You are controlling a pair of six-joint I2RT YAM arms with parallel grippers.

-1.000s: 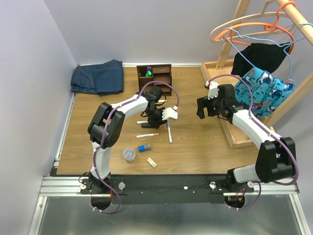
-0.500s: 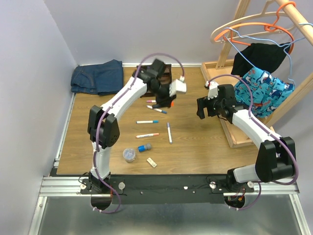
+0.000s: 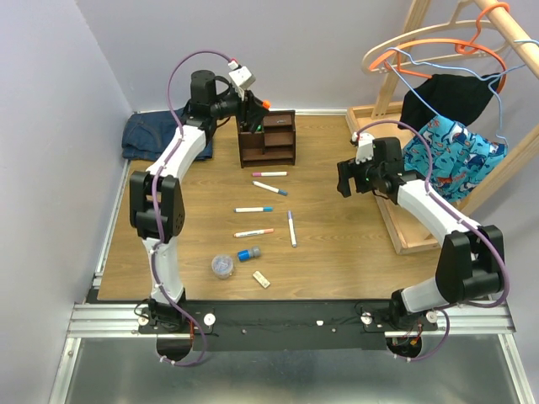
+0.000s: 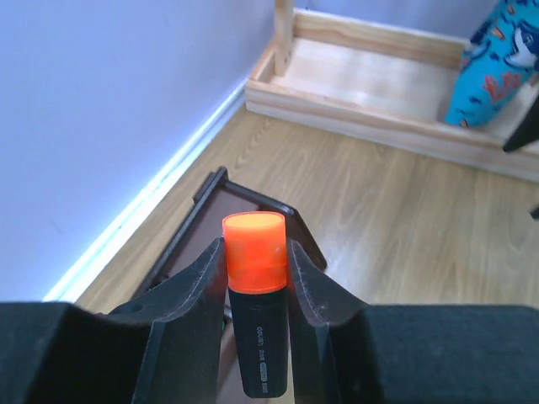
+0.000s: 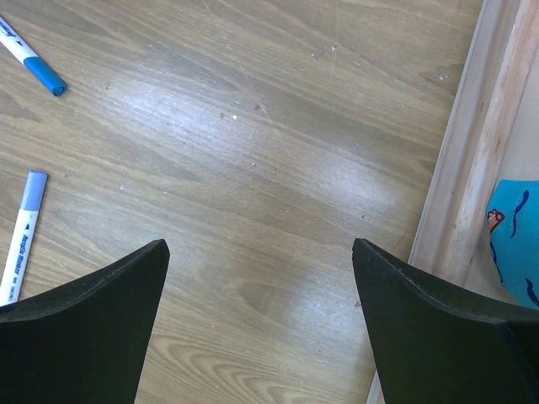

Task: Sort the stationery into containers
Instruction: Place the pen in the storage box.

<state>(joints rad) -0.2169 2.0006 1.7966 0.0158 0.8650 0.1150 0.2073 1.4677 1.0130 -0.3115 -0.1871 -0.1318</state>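
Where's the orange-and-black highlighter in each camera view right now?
Top external: top centre, the orange-and-black highlighter is in the left gripper, above the organiser.
Left wrist: bottom centre, clamped between the fingers.
Right wrist: not in it.
Shared landmark: the light-wood tray, seen in all three.

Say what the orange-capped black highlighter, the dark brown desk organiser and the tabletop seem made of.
The orange-capped black highlighter: likely plastic; smooth moulded cap, matt barrel with printed lettering. The dark brown desk organiser: probably stained wood, thin flat panels; grain too small to see. The tabletop: even wood grain with a soft sheen, perhaps laminate.
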